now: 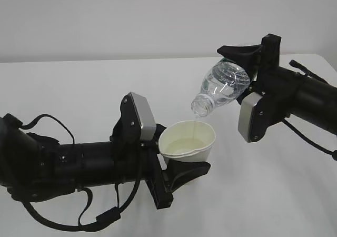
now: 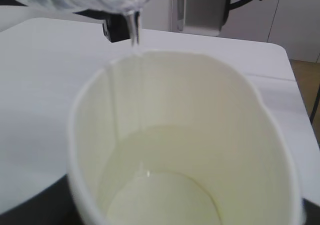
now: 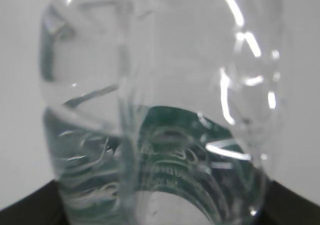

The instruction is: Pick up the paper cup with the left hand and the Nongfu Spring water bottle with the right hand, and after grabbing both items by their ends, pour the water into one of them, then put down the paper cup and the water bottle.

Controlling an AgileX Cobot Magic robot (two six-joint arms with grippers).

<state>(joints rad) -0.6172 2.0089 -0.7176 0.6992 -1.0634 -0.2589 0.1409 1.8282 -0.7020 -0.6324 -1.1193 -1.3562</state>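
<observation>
Cup: your left gripper (image 1: 179,168) grasps the paper cup (image 1: 188,140) low on its body, holding it upright above the white table (image 1: 79,95), off the surface and toward the near edge. Only the outside camera shows this grip.
Cup rim: in the left wrist camera you see the cup (image 2: 185,150) from just above; the rim is pressed out of round into a longish oval. The outside camera shows a dent on the front wall.
Bottle: your right gripper (image 1: 251,71) is clenched around the base end of the water bottle (image 1: 224,87), which is held in the air over the table's middle, tilted with its open neck down and to the left, just above the cup's far rim.
Water: a thin clear stream (image 2: 134,30) drops from the neck into the cup; the left wrist camera shows it clearly, the outside camera only faintly. Water already stands well above the cup's bottom.
Right wrist camera: it gives you only the bottle (image 3: 160,110) very close, clear ribbed plastic with the dark green label (image 3: 180,155) seen through it. The cup does not show there.
Right fingers: dark shapes sit at the lower corners of that view; you cannot tell more from it.
</observation>
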